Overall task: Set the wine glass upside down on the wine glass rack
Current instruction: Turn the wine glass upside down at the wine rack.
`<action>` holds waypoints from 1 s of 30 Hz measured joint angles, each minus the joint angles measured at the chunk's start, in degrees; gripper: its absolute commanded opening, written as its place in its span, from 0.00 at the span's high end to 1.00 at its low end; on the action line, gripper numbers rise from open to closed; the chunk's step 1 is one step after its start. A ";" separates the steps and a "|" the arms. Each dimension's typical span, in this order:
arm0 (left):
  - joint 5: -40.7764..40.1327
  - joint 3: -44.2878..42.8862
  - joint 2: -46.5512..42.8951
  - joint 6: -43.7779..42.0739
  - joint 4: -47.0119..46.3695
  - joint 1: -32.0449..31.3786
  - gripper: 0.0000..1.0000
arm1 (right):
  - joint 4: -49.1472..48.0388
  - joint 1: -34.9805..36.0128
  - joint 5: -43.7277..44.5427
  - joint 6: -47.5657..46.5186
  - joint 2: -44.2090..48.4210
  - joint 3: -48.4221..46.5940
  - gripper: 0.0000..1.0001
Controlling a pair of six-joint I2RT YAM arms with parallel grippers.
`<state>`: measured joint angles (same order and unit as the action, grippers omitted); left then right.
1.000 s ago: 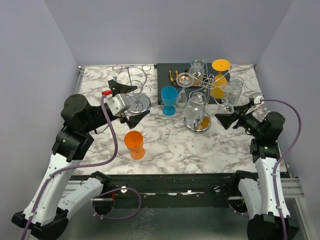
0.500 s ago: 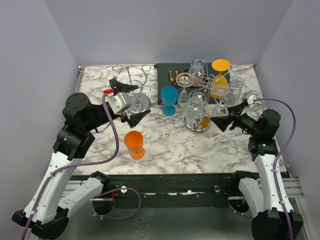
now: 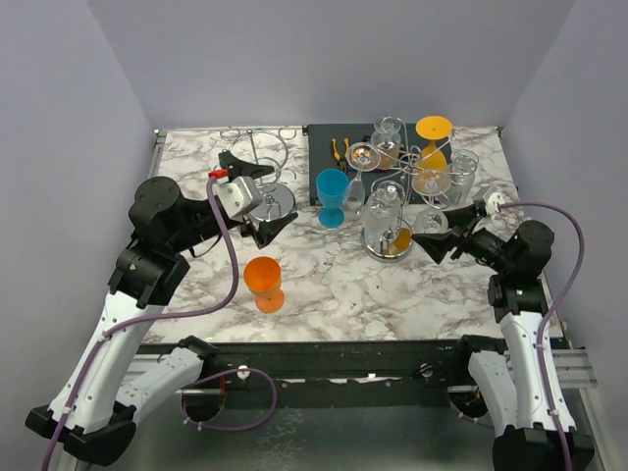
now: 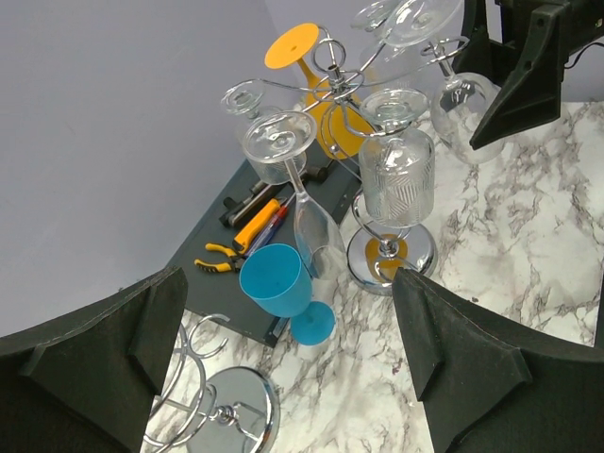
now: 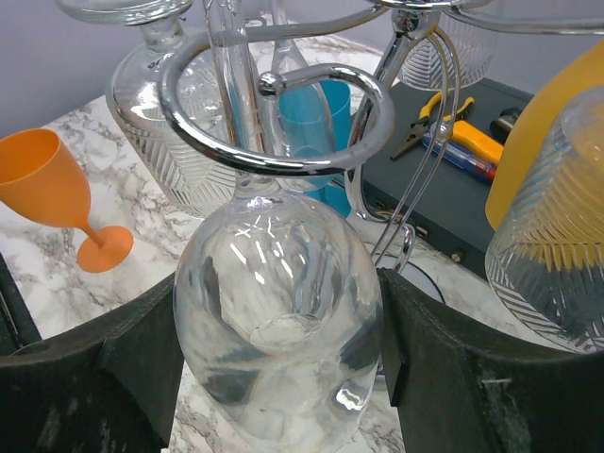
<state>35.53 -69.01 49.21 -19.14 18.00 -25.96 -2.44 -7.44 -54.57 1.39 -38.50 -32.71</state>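
The right gripper (image 3: 442, 228) had edged left, fingers spread around the wine glass (image 5: 278, 330) hung on the rack (image 5: 283, 167); gentle seating seemed next.

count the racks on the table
2. The empty rack stands rear left on the table; the full rack stands right of centre. Nothing seems to hide a third.

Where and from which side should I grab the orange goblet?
Probably across the bowl of the orange goblet, coming in level from the side of the left gripper. It stands upright on bare marble, nothing close beside it, and a bowl grip leaves stem and foot free for the rack.
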 measured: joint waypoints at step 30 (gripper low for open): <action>0.00 0.00 0.24 -0.44 -0.28 0.00 0.01 | 8.41 0.00 11.67 -0.81 11.23 2.56 0.99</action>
<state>35.53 -69.01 49.45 -19.57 17.72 -25.96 5.98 -7.44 -42.89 0.58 -27.27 -30.15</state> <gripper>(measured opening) 0.987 0.731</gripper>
